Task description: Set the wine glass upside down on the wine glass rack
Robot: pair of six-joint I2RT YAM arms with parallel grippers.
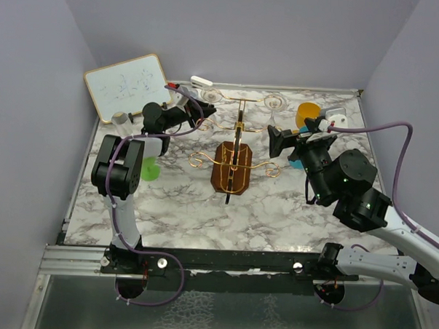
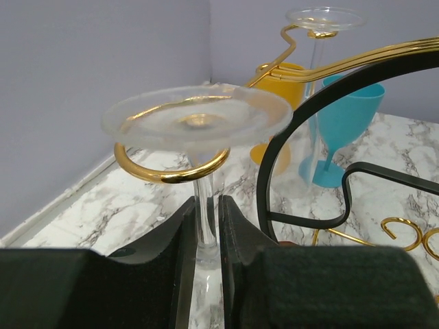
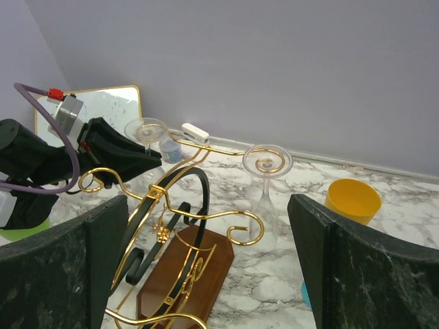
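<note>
The wine glass rack (image 1: 232, 176) stands mid-table, gold scroll arms on a brown wooden base. My left gripper (image 1: 198, 115) is at its far-left arm, shut on the stem of an upside-down clear wine glass (image 1: 208, 97). In the left wrist view the glass's foot (image 2: 199, 118) rests on a gold scroll loop (image 2: 168, 168) and the stem runs down between my fingers (image 2: 236, 226). A second clear glass (image 1: 275, 103) hangs upside down on the far-right arm and also shows in the right wrist view (image 3: 266, 205). My right gripper (image 1: 279, 138) is open and empty, right of the rack (image 3: 185, 267).
A yellow cup (image 1: 308, 111) and a teal goblet (image 2: 350, 103) stand at the back right. A whiteboard (image 1: 124, 84) leans in the back-left corner. A green object (image 1: 151, 170) sits by the left arm. Walls close in on three sides.
</note>
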